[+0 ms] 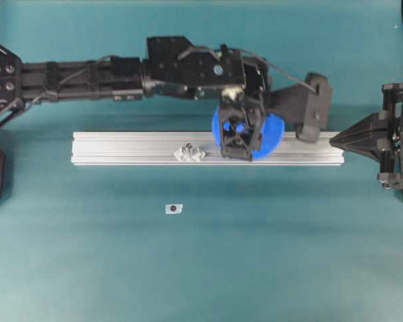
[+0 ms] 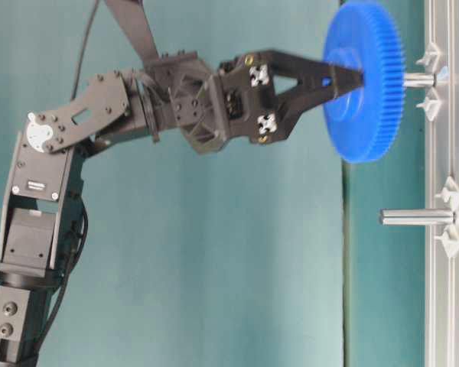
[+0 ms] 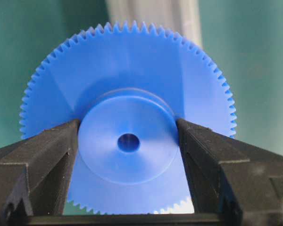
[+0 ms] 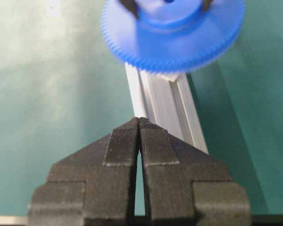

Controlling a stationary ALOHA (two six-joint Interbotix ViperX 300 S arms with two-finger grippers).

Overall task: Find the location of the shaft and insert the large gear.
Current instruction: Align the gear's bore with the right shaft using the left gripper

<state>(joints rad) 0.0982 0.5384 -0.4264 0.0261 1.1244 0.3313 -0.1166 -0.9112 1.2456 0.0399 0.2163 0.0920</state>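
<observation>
My left gripper [image 1: 240,134] [image 3: 127,123] is shut on the raised hub of the large gear [image 1: 272,131] [image 3: 127,66], a bright blue toothed disc held flat above the aluminium rail [image 1: 121,147]. In the table-level view the gear [image 2: 367,115] faces the rail. The shaft [image 2: 422,79] stands between two clear mounts, lined up with the gear's centre, its tip at the gear's rail-side face. From overhead the gear and gripper hide the shaft. My right gripper [image 1: 333,139] [image 4: 139,120] is shut and empty, hovering at the rail's right end and pointing toward the gear [image 4: 174,42].
A second upright pin [image 1: 189,151] [image 2: 417,217] with its own clear mounts stands on the rail left of the gear. A tiny grey tab with a dark hole [image 1: 173,208] lies on the teal mat in front of the rail. The left arm stretches along behind the rail.
</observation>
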